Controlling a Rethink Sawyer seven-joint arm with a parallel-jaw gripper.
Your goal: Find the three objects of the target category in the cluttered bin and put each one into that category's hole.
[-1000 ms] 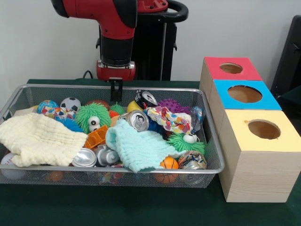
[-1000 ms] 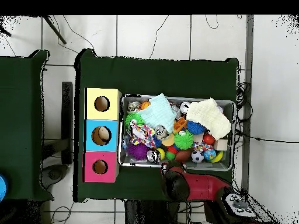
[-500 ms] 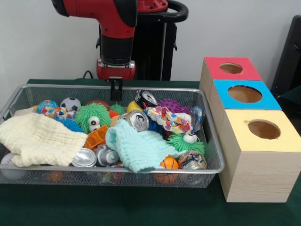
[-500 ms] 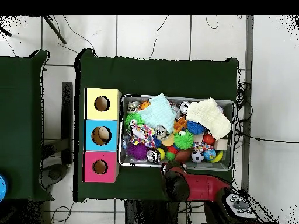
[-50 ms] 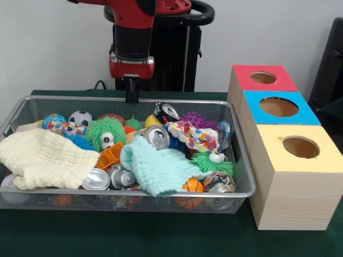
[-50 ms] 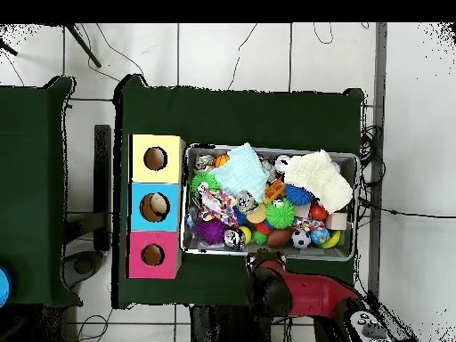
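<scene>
A wire bin [image 5: 242,170] [image 6: 349,160] is packed with clutter: silver cans [image 5: 156,137], a black can [image 5: 167,112], a green fuzzy toy [image 5: 105,133], a purple spiky toy [image 5: 197,120], a soccer ball [image 5: 80,118], an orange ball [image 5: 192,187], a cream cloth [image 5: 43,158] and a mint cloth [image 5: 158,168]. My gripper [image 5: 132,95] hangs shut and empty above the bin's far rim, behind a small green ball. From overhead the red arm [image 6: 272,289] hides it. Three boxes with holes stand beside the bin: red [image 5: 263,77], blue [image 5: 278,107], yellow [image 5: 301,147].
In the overhead view the boxes line up left of the bin: yellow [image 6: 155,158], blue [image 6: 154,207], red [image 6: 152,255]. Something pale shows inside the blue box's hole. Green cloth covers the table [image 5: 161,235]. Cables lie on the floor beyond the table.
The gripper has risen a little. The bin's contents have not moved.
</scene>
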